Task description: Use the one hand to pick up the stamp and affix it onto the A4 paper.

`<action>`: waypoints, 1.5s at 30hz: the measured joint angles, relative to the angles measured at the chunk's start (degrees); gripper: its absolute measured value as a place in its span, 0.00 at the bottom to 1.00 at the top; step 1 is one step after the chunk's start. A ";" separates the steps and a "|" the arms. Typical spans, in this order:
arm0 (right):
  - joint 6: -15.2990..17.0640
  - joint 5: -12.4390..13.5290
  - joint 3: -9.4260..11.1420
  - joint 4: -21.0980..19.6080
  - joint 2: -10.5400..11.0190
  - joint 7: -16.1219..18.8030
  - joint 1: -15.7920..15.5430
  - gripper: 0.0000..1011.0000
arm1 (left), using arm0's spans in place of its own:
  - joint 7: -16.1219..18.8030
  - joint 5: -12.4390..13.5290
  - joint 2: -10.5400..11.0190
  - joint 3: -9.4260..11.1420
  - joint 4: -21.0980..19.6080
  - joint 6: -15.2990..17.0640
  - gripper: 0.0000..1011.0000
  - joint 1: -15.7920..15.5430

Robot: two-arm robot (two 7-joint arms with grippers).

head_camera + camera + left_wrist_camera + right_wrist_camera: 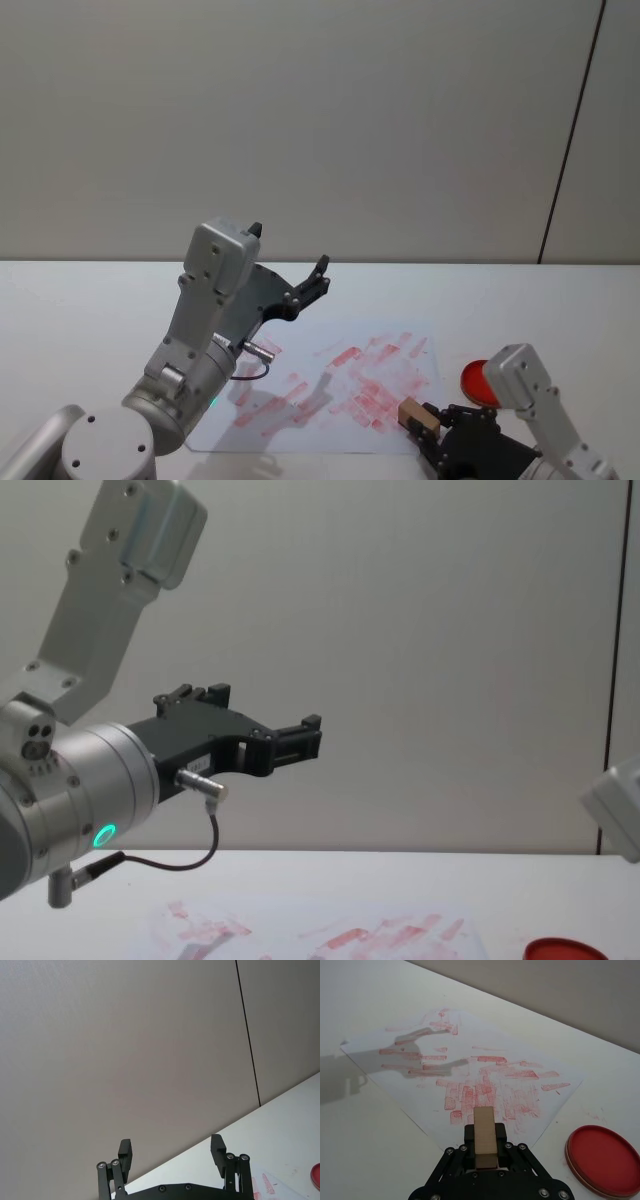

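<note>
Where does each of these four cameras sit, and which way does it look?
Head: high up, looking down at the table; left gripper open in the air, right gripper holding the stamp by the paper's near edge.
Chest: lower, facing the wall across the table; left arm looms large.
Left wrist: on that wrist, facing the wall; its open gripper shows.
Right wrist: on that wrist, looking down at the paper and ink pad; its gripper clamps the stamp.
Shared: head and right wrist both show stamp, paper, ink pad.
</note>
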 joint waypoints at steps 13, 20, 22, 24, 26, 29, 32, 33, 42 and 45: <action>-1.60 5.30 1.45 -2.64 0.11 -2.86 0.19 0.21 | 0.00 0.00 0.00 0.00 0.00 0.00 0.99 0.00; -2.75 7.07 2.73 -3.49 0.30 -5.16 1.18 0.21 | 0.00 0.00 0.00 0.00 0.00 0.00 0.99 0.00; -2.85 7.09 2.93 -3.50 0.37 -5.48 1.36 0.21 | 0.00 0.00 0.00 0.00 0.00 0.00 0.99 0.00; -2.94 7.04 3.20 -3.36 0.49 -5.90 1.69 0.21 | 0.00 0.00 0.00 0.00 0.00 0.00 0.99 0.00; -3.00 6.92 3.37 -3.03 0.55 -6.16 1.87 0.21 | 0.00 0.00 0.00 0.00 0.00 0.00 0.99 0.00; -3.17 6.30 3.71 -1.99 0.68 -6.78 2.40 0.21 | 0.00 0.00 0.00 0.00 0.00 0.00 0.99 0.00; -3.23 5.95 3.85 -1.29 0.71 -7.05 2.68 0.21 | 0.00 0.00 0.00 0.00 0.00 0.00 0.99 0.00; -3.23 5.85 3.92 -0.95 0.72 -7.12 2.82 0.21 | 0.00 0.00 0.00 0.00 0.00 0.00 0.99 0.00; -3.30 4.42 4.22 2.12 0.65 -7.67 3.92 0.21 | 0.00 0.00 0.00 0.00 0.00 0.00 0.99 0.00; -3.30 3.79 4.29 3.29 0.59 -7.75 4.36 0.21 | 0.00 0.00 0.00 0.00 0.00 0.00 0.99 0.00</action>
